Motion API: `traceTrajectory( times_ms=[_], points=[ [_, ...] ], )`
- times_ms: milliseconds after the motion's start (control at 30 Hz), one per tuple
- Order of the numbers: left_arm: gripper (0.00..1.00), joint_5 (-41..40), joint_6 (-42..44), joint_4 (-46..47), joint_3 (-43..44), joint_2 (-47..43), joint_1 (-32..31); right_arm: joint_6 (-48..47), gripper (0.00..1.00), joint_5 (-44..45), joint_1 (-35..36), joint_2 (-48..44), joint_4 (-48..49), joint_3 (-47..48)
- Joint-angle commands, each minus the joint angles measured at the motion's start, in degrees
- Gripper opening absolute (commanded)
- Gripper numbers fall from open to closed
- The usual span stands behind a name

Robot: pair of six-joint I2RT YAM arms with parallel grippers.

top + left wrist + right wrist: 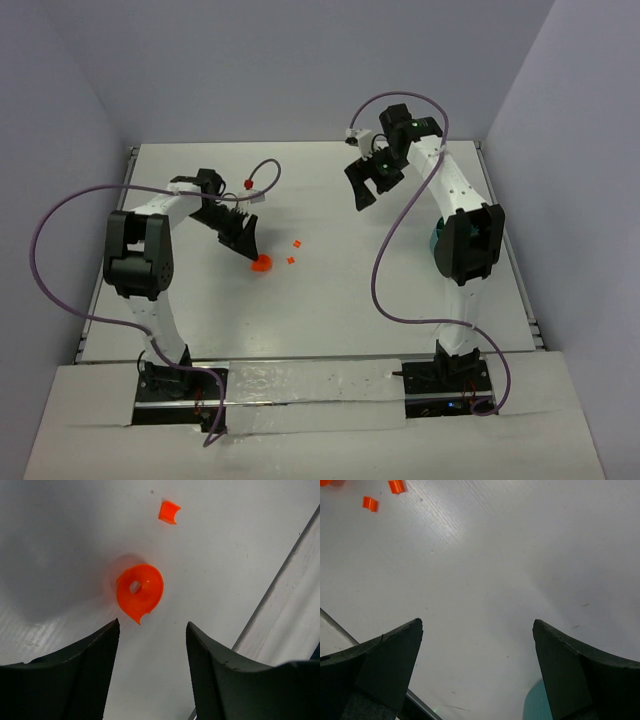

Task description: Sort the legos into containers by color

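This looked like a robotics lab test cell: a bare white counter (330, 310) boxed in by plain pale walls (300, 70). A left arm (140, 270) and a right arm (467, 245) were bolted at its near edge, purple cables (378, 270) looping loose.

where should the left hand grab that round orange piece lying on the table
Across its curved outer rim, coming from straight above. The round orange piece lies flat on the table, hole up, so only its edge offers opposing faces. The left hand hangs just short of it, open wider than the piece. Probably avoid the notched corner, where a finger could slip.
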Motion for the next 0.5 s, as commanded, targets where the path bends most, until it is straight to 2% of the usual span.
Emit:
traceTrajectory(
  times_ms=[0, 300, 467],
  points=[
    [0.58, -0.1, -5.5, 6.0, 0.6, 2.7, -0.3, 1.3, 0.98, -0.5, 0.0, -2.0, 1.1, -0.8],
    [0.49, -3.3, -9.4, 11.0, 1.1, 6.5, -3.0, 2.2, 0.98, -0.4, -0.7, -3.1, 1.4, -2.1],
    [0.33, -3.7, -10.9, 11.8, 1.7, 7.7, -3.1, 3.0, 0.98, -3.7, -0.8, -4.0, 1.7, -2.7]
  ],
)
